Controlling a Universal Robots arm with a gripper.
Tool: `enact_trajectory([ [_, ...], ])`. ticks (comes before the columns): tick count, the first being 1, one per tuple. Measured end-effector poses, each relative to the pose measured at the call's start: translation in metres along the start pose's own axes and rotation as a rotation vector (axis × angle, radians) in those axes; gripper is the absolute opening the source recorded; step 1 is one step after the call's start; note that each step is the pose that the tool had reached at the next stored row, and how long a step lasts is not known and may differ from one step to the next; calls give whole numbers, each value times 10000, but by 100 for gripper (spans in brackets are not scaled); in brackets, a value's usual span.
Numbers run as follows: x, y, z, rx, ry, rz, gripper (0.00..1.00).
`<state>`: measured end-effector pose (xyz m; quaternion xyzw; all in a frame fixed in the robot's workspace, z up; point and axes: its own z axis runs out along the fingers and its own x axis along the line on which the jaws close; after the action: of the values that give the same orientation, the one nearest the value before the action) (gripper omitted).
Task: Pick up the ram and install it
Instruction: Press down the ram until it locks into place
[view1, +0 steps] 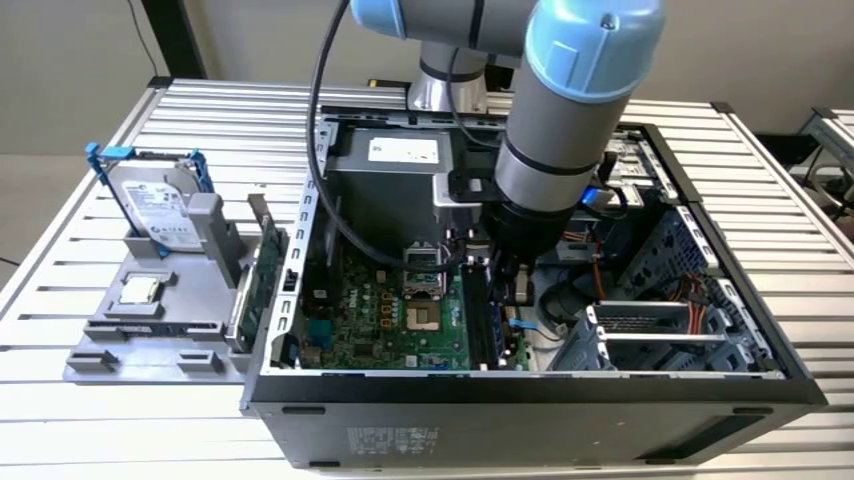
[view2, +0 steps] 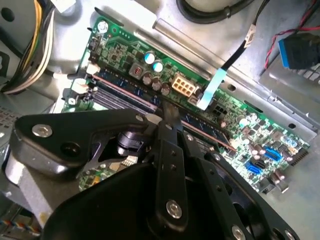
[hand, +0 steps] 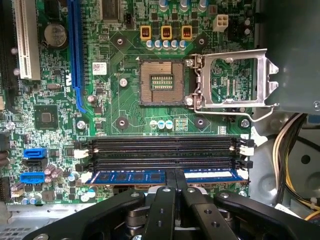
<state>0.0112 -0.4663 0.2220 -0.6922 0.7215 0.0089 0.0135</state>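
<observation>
Ram (hand: 165, 176) in a motherboard (hand: 125, 100) slot, narrow tool (hand: 174, 175) pinching its middle.

Blue ram (hand: 150, 176) seated in slot

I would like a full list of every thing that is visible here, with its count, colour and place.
ram: one, blue, in a motherboard slot at the gripper's fingertips.
empty memory slots: two at least, black, beside the ram.
motherboard: one, green, inside the case.
processor socket: one, brown, its metal lid open.
computer case: one, black and grey, open on the table.
hard drive: one, silver in a blue frame, standing in the grey holder at the exterior view's left.
expansion card: one, green, upright in the same holder.
table: one, silver, slatted.
robot arm: one, grey and light blue, reaching into the case.
gripper: one, black, closed on the ram.
</observation>
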Motion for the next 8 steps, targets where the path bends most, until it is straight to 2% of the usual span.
enact_trajectory([
  [8,-9,-2,-365,-2,17,1,0],
])
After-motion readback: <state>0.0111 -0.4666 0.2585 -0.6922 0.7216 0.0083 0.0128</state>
